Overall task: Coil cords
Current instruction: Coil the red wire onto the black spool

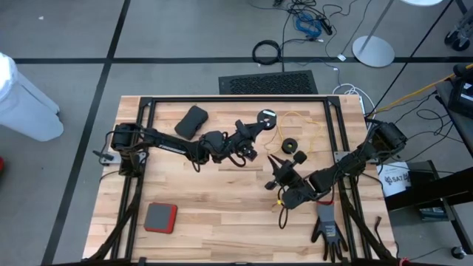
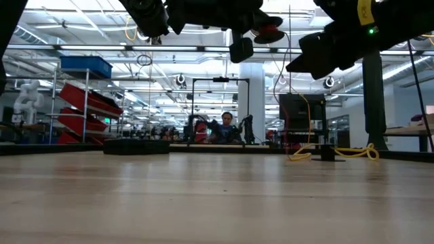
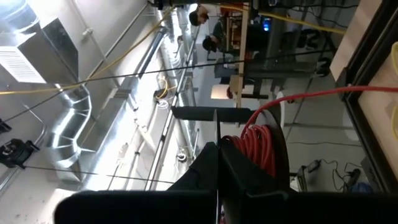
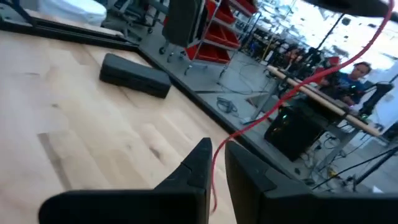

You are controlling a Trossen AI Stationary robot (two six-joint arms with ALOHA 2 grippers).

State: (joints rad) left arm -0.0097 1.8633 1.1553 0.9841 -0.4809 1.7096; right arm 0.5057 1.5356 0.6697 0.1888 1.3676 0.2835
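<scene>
A small black reel (image 3: 264,146) wound with red cord hangs high above the table's middle, and my left gripper (image 1: 257,127) is shut on it. From the reel a red cord (image 4: 292,81) runs down to my right gripper (image 4: 217,158), which is shut on it a little nearer and to the right (image 1: 275,164). The yellow cord (image 1: 315,134) lies loose on the far right of the table. One black reel rests beside it. My left gripper has the red-wound reel at its fingertips (image 3: 219,155); the fingers themselves hide the place of contact. They point about level toward the table's far right. The reel (image 2: 268,28) is lifted well clear of the table. My right gripper pinches a single strand of the red cord (image 4: 214,163) between its two fingers. The fingers come at it about level, pointing toward the table's far left, and lie across the cord. The cord rises in a slack curve from the fingers and hangs loose below them (image 4: 212,200).
A black case (image 1: 192,120) lies at the far left of the table, a red and grey pad (image 1: 160,216) at the near left, and a black glove (image 1: 329,225) at the near right. A black frame (image 1: 222,98) borders the table. Beyond it is a room with people at benches.
</scene>
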